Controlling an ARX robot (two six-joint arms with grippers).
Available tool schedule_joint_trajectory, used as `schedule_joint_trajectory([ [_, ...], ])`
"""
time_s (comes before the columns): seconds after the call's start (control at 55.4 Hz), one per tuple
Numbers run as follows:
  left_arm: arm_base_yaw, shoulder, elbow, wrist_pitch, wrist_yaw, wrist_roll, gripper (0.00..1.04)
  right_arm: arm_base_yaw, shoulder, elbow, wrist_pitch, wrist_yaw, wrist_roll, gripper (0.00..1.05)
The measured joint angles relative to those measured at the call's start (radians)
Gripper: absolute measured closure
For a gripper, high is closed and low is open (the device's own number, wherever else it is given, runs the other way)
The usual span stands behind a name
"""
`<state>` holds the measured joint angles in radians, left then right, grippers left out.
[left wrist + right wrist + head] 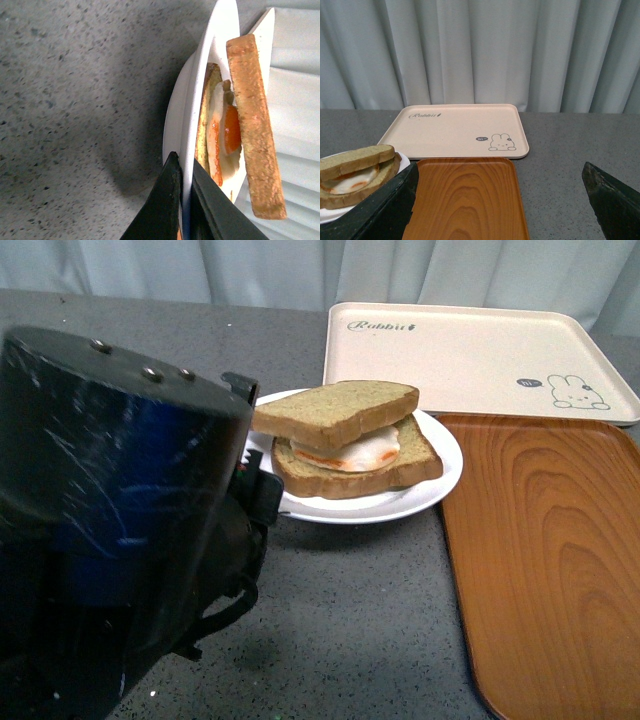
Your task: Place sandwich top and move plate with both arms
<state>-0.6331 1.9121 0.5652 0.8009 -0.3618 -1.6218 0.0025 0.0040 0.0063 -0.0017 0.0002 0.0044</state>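
At frame left I see my left claw (182, 200) pinching the plate (420, 495) rim. Centre frame, the sandwich top (335, 410) lies askew over the egg slice (355, 465). My right claw (500, 205) hangs spread above the wooden tray (550, 560) at right.

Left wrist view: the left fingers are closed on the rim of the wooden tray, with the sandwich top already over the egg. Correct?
No. In the left wrist view the left gripper clamps the rim of the white plate, not the wooden tray. The sandwich top is over the egg.
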Motion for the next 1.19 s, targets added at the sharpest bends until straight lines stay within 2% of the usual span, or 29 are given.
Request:
schedule_joint_trajectory([
  [0.253, 0.053, -0.082, 0.056, -0.046, 0.011, 0.041, 1.01, 0.000, 0.000, 0.000, 0.000, 0.000, 0.000, 0.09],
  [0.469, 0.088, -0.076, 0.232, -0.158, 0.025, 0.104, 1.01, 0.000, 0.000, 0.000, 0.000, 0.000, 0.000, 0.09],
  [0.722, 0.094, 0.098, 0.542, -0.297, 0.029, 0.200, 1.01, 0.000, 0.000, 0.000, 0.000, 0.000, 0.000, 0.09],
  [1.191, 0.128, 0.276, 0.758, -0.408, 0.043, 0.319, 1.01, 0.000, 0.000, 0.000, 0.000, 0.000, 0.000, 0.09],
])
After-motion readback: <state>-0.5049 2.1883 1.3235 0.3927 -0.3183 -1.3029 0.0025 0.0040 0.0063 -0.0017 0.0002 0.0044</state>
